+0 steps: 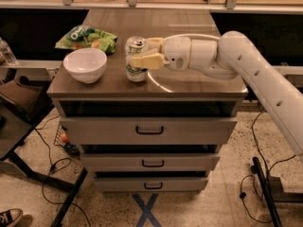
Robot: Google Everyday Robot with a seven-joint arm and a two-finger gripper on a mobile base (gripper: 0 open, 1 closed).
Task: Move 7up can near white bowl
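Gripper [143,52] clamped on the small green-and-white 7up can [135,73], at the cabinet's front edge.
The can is upright on the brown wooden cabinet top [189,86], just beside the round glossy white bowl [85,64] but apart from it; a green crinkly snack bag [87,37] lies behind the bowl.

place: robotics lab | signs: drawer cabinet [149,126] as bench; loose cables [49,167], blue tape X [147,211] on floor [213,207] below | gripper [136,54]: over cabinet top, clamping 7up can [135,73]
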